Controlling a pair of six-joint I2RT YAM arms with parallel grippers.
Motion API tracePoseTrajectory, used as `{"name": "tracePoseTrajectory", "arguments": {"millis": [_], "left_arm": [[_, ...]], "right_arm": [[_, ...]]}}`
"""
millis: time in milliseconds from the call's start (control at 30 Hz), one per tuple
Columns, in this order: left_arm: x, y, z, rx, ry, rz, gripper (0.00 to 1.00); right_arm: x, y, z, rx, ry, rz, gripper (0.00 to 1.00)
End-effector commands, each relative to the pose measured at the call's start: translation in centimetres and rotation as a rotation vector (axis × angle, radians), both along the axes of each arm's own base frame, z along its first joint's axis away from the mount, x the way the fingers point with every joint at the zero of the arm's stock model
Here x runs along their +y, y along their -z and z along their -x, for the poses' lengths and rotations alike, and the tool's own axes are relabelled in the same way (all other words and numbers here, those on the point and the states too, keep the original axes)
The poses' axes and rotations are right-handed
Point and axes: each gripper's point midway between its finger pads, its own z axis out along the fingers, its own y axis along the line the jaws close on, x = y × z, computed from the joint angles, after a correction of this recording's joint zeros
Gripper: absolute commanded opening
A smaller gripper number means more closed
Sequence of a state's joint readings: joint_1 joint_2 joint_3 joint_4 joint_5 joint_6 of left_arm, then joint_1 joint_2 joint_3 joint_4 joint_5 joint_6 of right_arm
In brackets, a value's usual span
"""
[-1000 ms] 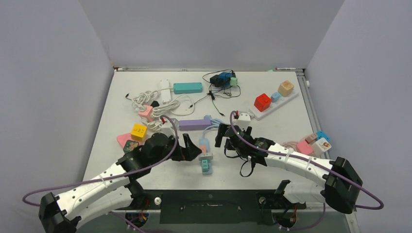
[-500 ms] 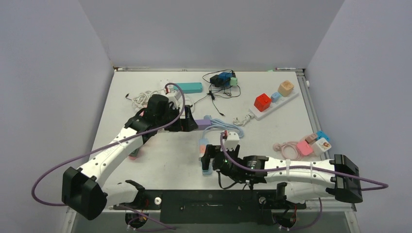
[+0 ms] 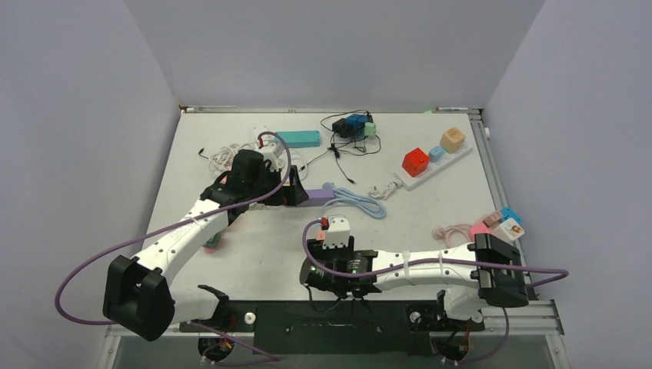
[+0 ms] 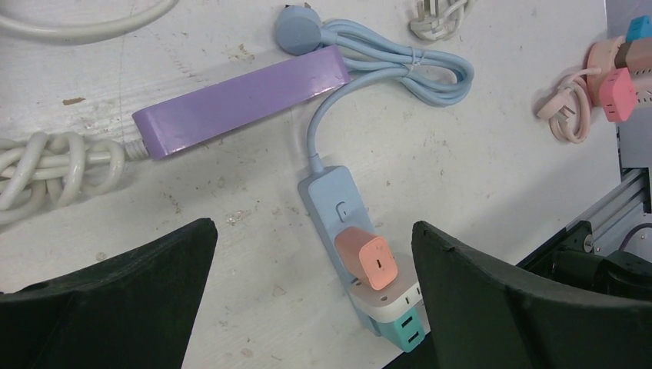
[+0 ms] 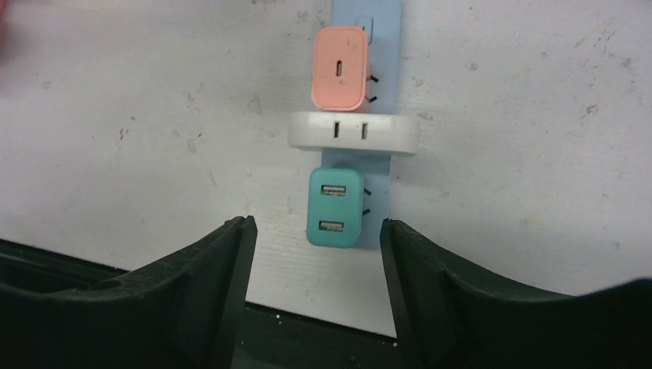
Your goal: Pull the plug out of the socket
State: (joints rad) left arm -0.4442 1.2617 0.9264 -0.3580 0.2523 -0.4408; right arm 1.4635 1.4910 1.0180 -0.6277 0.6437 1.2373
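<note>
The light-blue power strip (image 4: 327,188) lies on the table with its coiled cord (image 3: 361,204) trailing back. An orange plug (image 5: 340,68), a white adapter (image 5: 354,132) and a teal USB plug (image 5: 334,206) sit in it in a row. In the top view my right arm covers the strip. My right gripper (image 5: 315,228) is open and empty above the strip's near end, its jaws either side of the teal plug and clear of it. My left gripper (image 4: 313,229) is open and empty, hovering high by the lilac strip (image 4: 238,96). The orange plug (image 4: 367,257) shows between its jaws.
A teal strip (image 3: 297,138), black cables (image 3: 350,131) and white cords (image 3: 231,157) lie at the back. A white strip (image 3: 421,177) with coloured cubes sits at the back right. Pink plugs (image 3: 492,229) are at the right. The table's front edge (image 5: 307,300) is just below the right gripper.
The left arm swung back from the strip to the lilac strip, then held. The right arm swept left and toward the front edge, ending over the strip's near end.
</note>
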Motion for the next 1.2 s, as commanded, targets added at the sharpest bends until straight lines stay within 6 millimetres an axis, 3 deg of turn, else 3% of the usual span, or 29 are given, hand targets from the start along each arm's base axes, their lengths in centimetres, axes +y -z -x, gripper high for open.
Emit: {"name": "tracePoseTrajectory", "arguments": {"millis": [0,267,467,833,967,1167], "left_arm": [[-1.1,-1.5,-0.5,-0.059,0.042,0.054,0.96],[-1.9,-0.3,-0.3,-0.022,0.064,0.054,0.96],[-2.4,0.9,-0.1,0.014,0.083,0.03,0.96],[-2.7,1.4,0.0,0.042,0.099,0.032,0.96],[-2.8,1.7,0.1,0.047,0.101,0.027,0.96],[-3.7,2.2,0.7,0.063,0.135,0.014,0.96]], "right_arm": [[-1.0,-0.1,-2.3,-0.028,0.041,0.07,0.6],[-0.6,1.5,-4.0,-0.011,0.032,0.101,0.54],[0.2,1.4,-4.6,-0.038,-0.003,0.138,0.51],[0.8,3.2,-4.0,0.004,-0.032,0.147,0.52],[0.6,3.7,-3.7,0.02,-0.036,0.161,0.44],[0.4,4.5,-2.9,0.033,-0.055,0.168,0.41]]}}
